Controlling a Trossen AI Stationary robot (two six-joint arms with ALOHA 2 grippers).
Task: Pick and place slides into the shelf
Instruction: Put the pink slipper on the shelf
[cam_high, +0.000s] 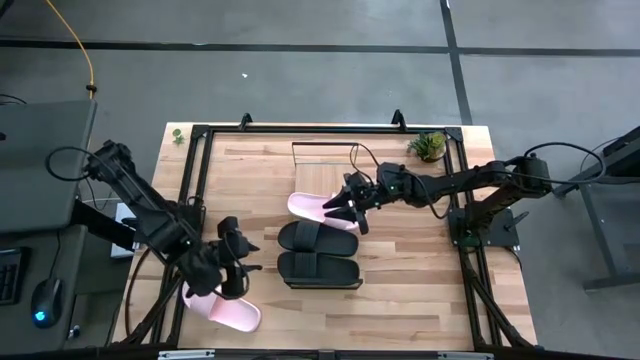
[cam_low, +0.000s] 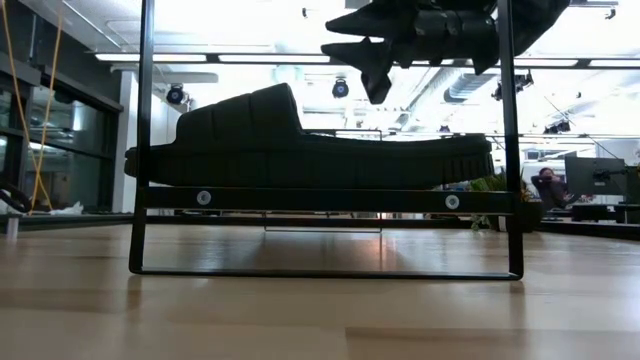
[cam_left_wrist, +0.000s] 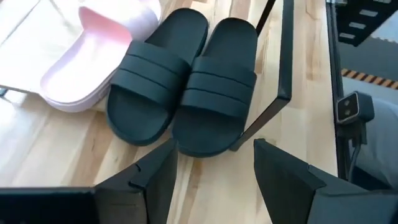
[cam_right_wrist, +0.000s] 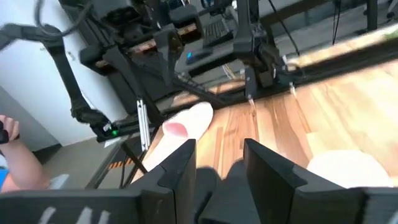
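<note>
Two black slides (cam_high: 319, 253) lie side by side at the table's middle; in the left wrist view (cam_left_wrist: 186, 84) their ends rest by the shelf's black wire frame (cam_left_wrist: 283, 68). One pink slide (cam_high: 318, 210) lies just beyond them, on the pale board (cam_left_wrist: 18, 56). The other pink slide (cam_high: 222, 310) lies on the table near its front left corner. My left gripper (cam_high: 243, 268) hovers open left of the black slides, pointing at them (cam_left_wrist: 214, 152). My right gripper (cam_high: 352, 210) hangs open above the far pink slide's right end, raised in the low view (cam_low: 370, 75).
A black rail frame (cam_high: 200, 130) runs around the tabletop. A small green plant (cam_high: 428, 145) stands at the far right corner. A thin wire rectangle (cam_high: 325, 144) stands at the far middle. Bare planks lie to the right of the slides (cam_high: 410, 260).
</note>
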